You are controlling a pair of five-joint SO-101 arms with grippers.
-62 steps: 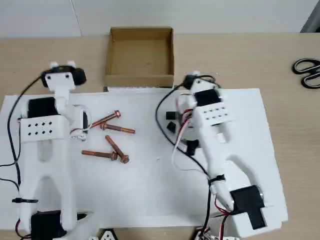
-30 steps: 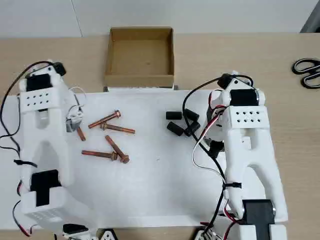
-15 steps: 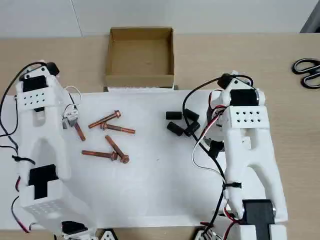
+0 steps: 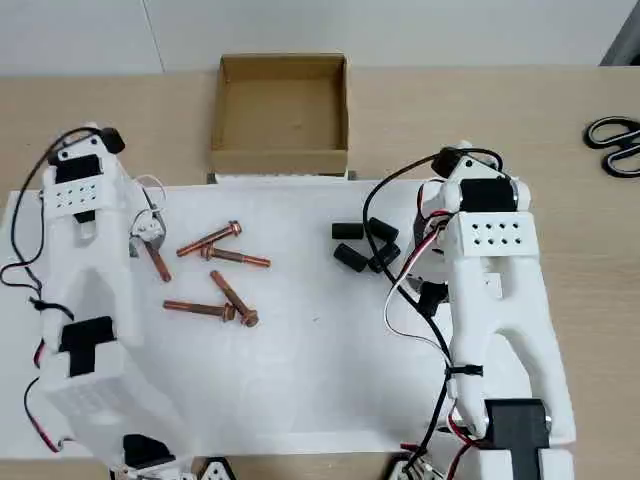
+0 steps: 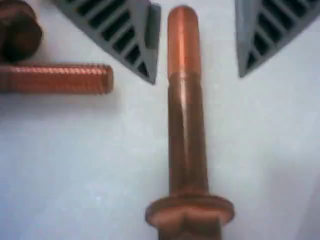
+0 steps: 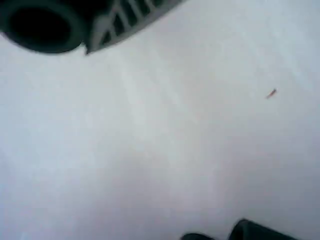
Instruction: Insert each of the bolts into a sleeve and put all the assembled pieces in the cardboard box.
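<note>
Copper bolts [image 4: 237, 257] and black sleeves [image 4: 348, 231] are left unjoined, cardboard box [image 4: 278, 158] unfilled. One bolt [image 5: 186, 125] is straddled by the parted left hand [image 5: 196, 65]. The right hand [image 6: 125, 20] cannot be judged.

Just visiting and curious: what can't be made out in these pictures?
Bolt, left wrist view: head cut off by the frame edge.
Sleeves, high view: cables cross them, so their count is unsure.
Black sleeve, right wrist view: cut by the edge.
Scissors, high view: cut by the edge.
</note>
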